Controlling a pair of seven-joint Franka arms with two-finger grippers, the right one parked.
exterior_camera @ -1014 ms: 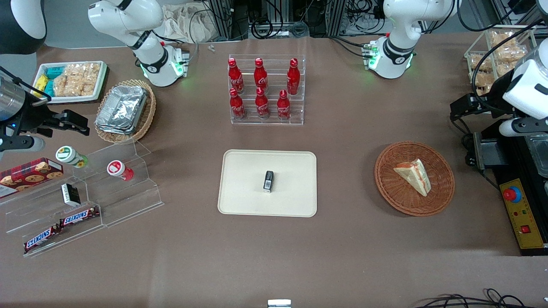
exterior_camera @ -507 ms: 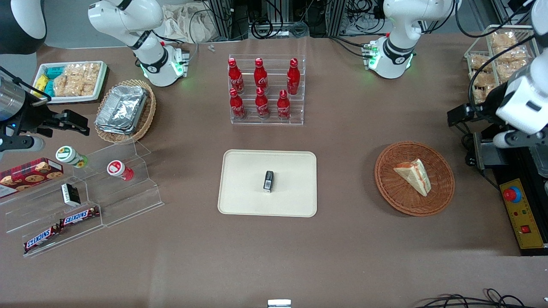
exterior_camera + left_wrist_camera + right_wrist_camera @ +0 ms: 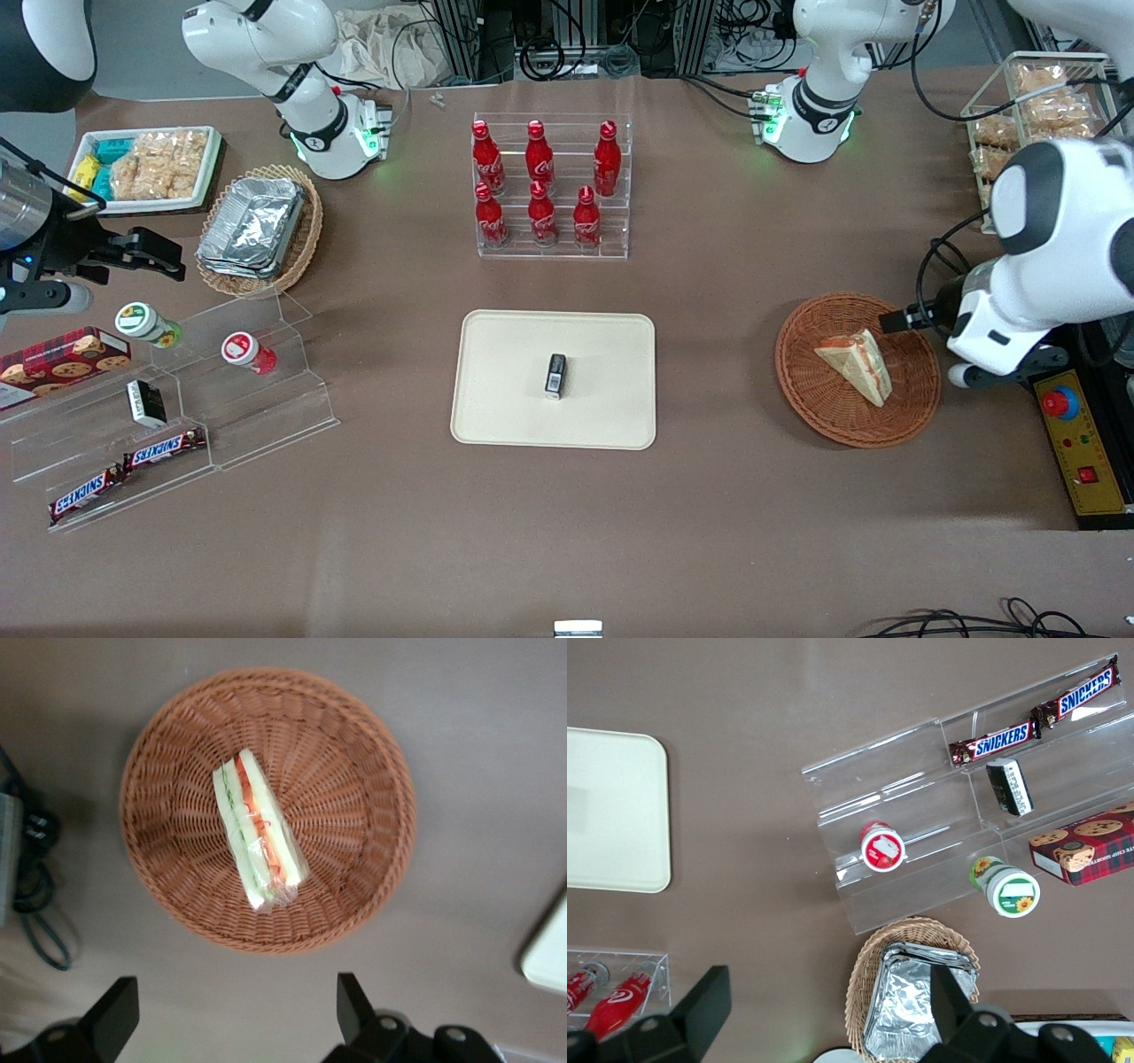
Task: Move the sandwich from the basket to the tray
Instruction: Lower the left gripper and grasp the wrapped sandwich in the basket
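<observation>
The sandwich point(image 3: 855, 365), a pale wedge with a red and green filling, lies in the round reddish-brown basket point(image 3: 802, 390) toward the working arm's end of the table. From the left wrist camera the sandwich point(image 3: 257, 837) lies wrapped in clear film near the middle of the basket point(image 3: 372, 771). My gripper point(image 3: 232, 1020) hangs open above the table just outside the basket's rim, with nothing between its fingers point(image 3: 113, 1020). The left arm's white wrist point(image 3: 988, 341) is at the basket's edge. The cream tray point(image 3: 496, 354) lies mid-table with a small black item point(image 3: 555, 375) on it.
A yellow box with a red stop button point(image 3: 1076, 443) and black cables point(image 3: 35, 895) lie beside the basket. An acrylic rack of red bottles point(image 3: 549, 186) stands farther from the front camera than the tray. A wire rack of snacks point(image 3: 1036, 106) is near the arm.
The left arm has swung down and in from beside the snack rack to the basket's edge. Sandwich, basket and tray have not moved.
</observation>
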